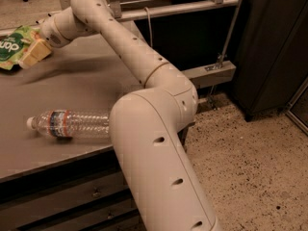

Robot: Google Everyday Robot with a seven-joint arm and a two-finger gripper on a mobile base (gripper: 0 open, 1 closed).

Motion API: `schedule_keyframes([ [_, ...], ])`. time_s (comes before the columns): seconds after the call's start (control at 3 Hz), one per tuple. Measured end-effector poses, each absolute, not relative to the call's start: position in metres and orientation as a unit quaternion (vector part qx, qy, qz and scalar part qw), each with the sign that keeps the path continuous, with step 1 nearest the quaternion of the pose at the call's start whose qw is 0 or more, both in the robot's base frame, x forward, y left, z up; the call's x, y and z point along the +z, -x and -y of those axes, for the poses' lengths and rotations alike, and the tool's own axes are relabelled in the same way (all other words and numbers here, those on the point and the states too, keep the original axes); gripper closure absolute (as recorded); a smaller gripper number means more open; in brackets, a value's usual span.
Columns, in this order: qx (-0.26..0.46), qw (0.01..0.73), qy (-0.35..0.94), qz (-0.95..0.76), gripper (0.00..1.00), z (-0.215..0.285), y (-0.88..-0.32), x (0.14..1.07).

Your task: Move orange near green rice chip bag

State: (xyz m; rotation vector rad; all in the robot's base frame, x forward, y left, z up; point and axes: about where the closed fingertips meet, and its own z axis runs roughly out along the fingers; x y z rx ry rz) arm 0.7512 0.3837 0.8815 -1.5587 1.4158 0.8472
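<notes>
The green rice chip bag [10, 46] lies flat at the far left edge of the grey table, partly cut off by the frame. My pale yellow gripper [33, 53] hangs at the end of the long cream arm, right against the bag's right side, low over the table. The orange is hidden; I cannot see it anywhere, and it may be behind or inside the gripper.
A clear plastic water bottle [72, 125] lies on its side near the table's [82, 81] front edge, beside my arm's big lower link [154, 148]. A metal rail [183, 6] runs along the table's back. A dark cabinet [274, 47] stands at the right on speckled floor.
</notes>
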Motion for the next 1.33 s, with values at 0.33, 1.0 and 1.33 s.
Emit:
schedule_keyframes([
  [0.33,0.339,0.425,0.613,-0.573,0.00,-0.376,-0.755,0.881],
  [1.0,0.337,0.438,0.579,-0.600,0.00,-0.334,-0.767,0.883],
  [1.33,0.342,0.453,0.551,-0.612,0.00,-0.299,-0.774,0.887],
])
